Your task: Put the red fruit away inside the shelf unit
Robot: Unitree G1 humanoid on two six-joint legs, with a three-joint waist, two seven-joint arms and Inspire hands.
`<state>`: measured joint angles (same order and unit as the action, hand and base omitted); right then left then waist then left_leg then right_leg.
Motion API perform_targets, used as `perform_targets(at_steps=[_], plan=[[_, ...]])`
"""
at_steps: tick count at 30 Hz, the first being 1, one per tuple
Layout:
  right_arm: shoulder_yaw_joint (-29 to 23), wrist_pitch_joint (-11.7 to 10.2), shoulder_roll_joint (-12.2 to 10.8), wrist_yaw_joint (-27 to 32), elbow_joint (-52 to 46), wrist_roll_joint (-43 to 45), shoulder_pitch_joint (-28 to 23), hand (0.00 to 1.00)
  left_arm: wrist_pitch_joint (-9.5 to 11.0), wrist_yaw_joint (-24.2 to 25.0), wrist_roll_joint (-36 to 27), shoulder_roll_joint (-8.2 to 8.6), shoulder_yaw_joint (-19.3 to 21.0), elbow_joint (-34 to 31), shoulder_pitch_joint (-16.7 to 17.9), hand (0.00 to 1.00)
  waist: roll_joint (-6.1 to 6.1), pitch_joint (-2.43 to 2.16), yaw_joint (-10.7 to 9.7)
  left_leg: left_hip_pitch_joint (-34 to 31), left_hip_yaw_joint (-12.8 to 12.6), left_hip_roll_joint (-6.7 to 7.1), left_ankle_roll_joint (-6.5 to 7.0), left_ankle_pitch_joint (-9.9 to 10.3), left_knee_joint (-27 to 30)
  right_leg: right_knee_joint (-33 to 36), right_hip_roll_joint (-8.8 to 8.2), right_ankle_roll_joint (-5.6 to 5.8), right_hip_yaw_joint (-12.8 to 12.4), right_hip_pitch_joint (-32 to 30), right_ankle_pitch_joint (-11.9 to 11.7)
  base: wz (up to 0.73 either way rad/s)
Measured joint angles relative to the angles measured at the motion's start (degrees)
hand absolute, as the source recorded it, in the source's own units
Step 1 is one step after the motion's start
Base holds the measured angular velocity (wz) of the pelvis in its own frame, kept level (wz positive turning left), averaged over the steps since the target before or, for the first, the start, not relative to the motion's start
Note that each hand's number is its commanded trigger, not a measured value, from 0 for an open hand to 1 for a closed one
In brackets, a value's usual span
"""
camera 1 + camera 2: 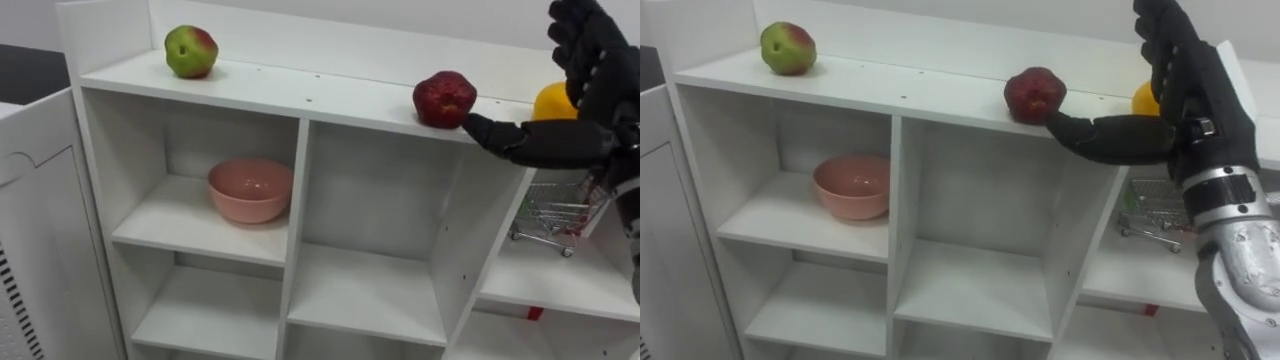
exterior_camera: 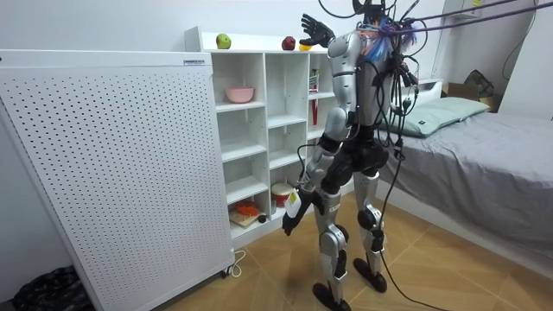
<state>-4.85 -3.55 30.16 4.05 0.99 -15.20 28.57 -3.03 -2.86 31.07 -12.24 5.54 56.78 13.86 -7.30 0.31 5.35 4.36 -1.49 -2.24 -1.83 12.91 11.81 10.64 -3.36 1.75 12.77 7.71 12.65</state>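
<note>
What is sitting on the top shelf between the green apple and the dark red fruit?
Nothing. Between the green apple and the dark red fruit, that stretch of the top shelf is bare white, as both eye views show.

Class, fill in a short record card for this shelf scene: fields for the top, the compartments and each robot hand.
Top of white shelf unit: green-red apple at left; dark red fruit toward right; yellow fruit beyond it, partly behind the hand
Upper left compartment: pink bowl
Right compartment: small wire cart
Right hand: raised, open, thumb stretched to the dark red fruit; contact unclear
Left hand: hanging low beside the thigh
Stance: standing before the white shelf unit
</note>
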Motion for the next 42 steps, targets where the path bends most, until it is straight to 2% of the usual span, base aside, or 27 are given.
perform_targets(at_steps=[6, 13, 16, 29, 32, 36, 42], plan=[[3.67, 0.74, 2.18, -0.07, 3.05, 0.00, 3.26, 0.00, -0.71, 0.04, 0.00, -0.27, -0.01, 0.00, 0.53, 0.00, 0.14, 0.09, -0.09, 0.17, 0.00, 0.00, 0.00, 0.00, -0.01, -0.03, 0.00, 0.00, 0.01, 0.15, 0.00, 0.00], [5.48, 1.38, 2.25, -0.37, 5.09, -0.56, 6.58, 0.00, -1.93, 0.08, 0.00, -0.29, -0.15, 0.00, 0.98, 0.00, 0.12, 0.05, -0.22, 0.18, 0.28, 0.01, -0.02, -0.01, 0.04, -0.03, 0.00, 0.00, 0.49, 0.40, 0.00, 0.01], [5.81, 1.91, 2.26, -0.47, 5.09, -0.68, 7.22, 0.00, -2.00, 0.15, 0.00, -0.30, -0.15, 0.00, 0.96, 0.00, 0.02, -0.07, -0.22, 0.19, 0.52, 0.01, -0.07, -0.04, 0.06, -0.02, -0.04, 0.00, 1.63, 0.59, 0.00, 0.06], [6.66, 2.63, 2.31, -3.17, 8.89, -1.79, 8.97, 0.00, -2.03, 0.15, -0.11, -0.46, -0.18, 0.14, 1.20, 0.00, -0.19, -0.38, -0.03, 0.54, 0.95, 0.02, -0.17, -0.20, 0.05, -0.11, -0.02, 0.00, 1.64, 1.09, 0.00, 0.00], [8.60, 2.75, 2.47, -4.33, 9.64, -2.59, 8.97, 0.00, -2.03, 0.19, -0.12, -0.45, -0.21, 0.16, 1.22, 0.00, -0.27, -0.41, 0.00, 0.89, 0.90, 0.01, -0.18, -0.21, 0.03, -0.10, -0.03, 0.00, 1.63, 1.27, 0.00, 0.00], [10.55, 3.07, 2.60, -5.92, 9.67, -2.61, 8.97, 0.00, -2.03, 0.20, -0.14, -0.49, -0.21, 0.09, 1.13, 0.00, -0.77, -0.37, 0.50, 0.95, 0.50, -0.01, -0.24, -0.37, -0.03, -0.08, -0.03, -0.01, 1.58, 1.24, 0.00, 0.00], [10.61, 3.54, 2.79, -8.66, 9.68, -2.48, 8.97, 0.00, -2.04, 1.27, -0.13, -0.52, -0.20, 0.03, 0.72, 0.00, -1.89, -0.59, 1.25, 0.40, 0.81, 0.01, -0.27, -0.47, 0.27, -0.06, -0.04, -0.01, 1.78, 1.12, 0.00, 0.02]])
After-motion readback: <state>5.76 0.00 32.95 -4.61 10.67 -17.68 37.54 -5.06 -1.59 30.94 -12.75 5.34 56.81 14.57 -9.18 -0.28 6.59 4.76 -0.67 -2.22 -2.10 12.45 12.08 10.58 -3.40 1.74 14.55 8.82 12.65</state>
